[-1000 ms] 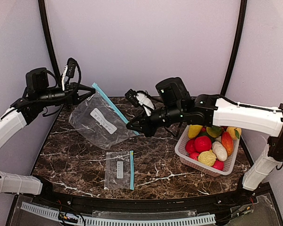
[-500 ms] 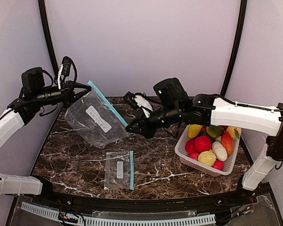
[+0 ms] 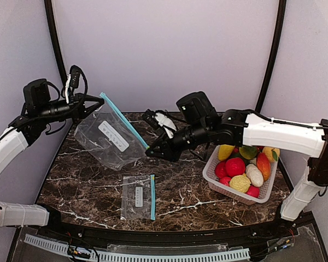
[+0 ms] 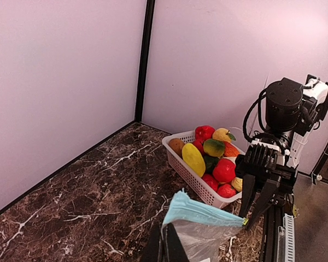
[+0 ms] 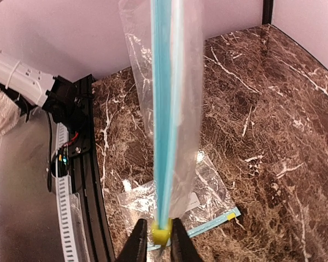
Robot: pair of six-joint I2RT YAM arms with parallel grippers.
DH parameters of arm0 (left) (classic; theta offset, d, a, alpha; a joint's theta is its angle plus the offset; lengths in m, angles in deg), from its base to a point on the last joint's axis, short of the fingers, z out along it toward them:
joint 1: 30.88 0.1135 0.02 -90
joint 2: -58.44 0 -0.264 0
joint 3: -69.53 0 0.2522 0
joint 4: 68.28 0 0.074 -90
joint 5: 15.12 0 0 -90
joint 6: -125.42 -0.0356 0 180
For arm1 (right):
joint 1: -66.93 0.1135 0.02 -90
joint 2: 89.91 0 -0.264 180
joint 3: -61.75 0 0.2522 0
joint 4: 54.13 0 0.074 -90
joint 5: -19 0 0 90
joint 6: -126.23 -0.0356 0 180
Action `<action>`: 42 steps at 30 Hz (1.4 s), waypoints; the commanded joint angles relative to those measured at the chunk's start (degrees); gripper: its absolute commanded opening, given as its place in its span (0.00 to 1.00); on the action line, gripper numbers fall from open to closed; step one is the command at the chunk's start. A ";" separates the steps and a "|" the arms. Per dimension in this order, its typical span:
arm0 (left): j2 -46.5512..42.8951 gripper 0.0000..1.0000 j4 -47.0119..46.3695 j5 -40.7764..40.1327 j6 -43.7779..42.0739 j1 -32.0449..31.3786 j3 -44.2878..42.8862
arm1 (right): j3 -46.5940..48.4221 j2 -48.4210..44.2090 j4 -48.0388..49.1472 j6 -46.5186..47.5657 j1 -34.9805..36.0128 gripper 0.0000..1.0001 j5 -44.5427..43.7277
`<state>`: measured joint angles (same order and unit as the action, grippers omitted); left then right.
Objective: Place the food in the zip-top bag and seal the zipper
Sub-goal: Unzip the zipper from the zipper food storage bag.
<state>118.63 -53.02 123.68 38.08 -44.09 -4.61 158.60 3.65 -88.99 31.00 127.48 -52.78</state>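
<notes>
Zip-top bag (image 3: 112, 139): stretched between jaws; left jaws clamped on its corner, right jaws on yellow slider (image 5: 162, 234). Slider best drawn straight along track, bag taut.

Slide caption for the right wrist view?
Right fingers pinch the yellow slider of the held-up zip-top bag; a second bag lies on the marble table.

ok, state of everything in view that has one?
large zip-top bag: held up, stretched between both grippers, empty, zipper looks closed
left gripper: shut on its corner
right gripper: shut on yellow slider
small bag: flat on table, empty
basket: full of toy food
</notes>
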 commanded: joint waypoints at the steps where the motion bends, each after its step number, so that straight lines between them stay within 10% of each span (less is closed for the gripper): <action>1: -0.21 0.01 -7.11 3.90 2.50 0.85 1.34 | -0.84 -2.22 -1.87 -0.41 -0.29 0.27 -0.12; 6: 2.01 0.01 -6.74 9.32 3.18 -1.07 0.42 | -1.99 -5.70 0.93 -1.26 -0.28 0.65 -3.95; 12: 3.78 0.01 -2.07 10.07 -0.30 -7.20 -0.83 | -2.40 -9.96 3.89 -1.57 -0.30 0.71 -9.42; 42: 9.43 0.01 -3.52 11.93 2.04 -14.42 -0.52 | 1.32 -5.09 2.35 1.29 1.67 0.27 -8.43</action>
<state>127.94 -56.17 134.30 39.76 -58.06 -4.19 158.14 -2.34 -86.85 31.67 128.77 -61.63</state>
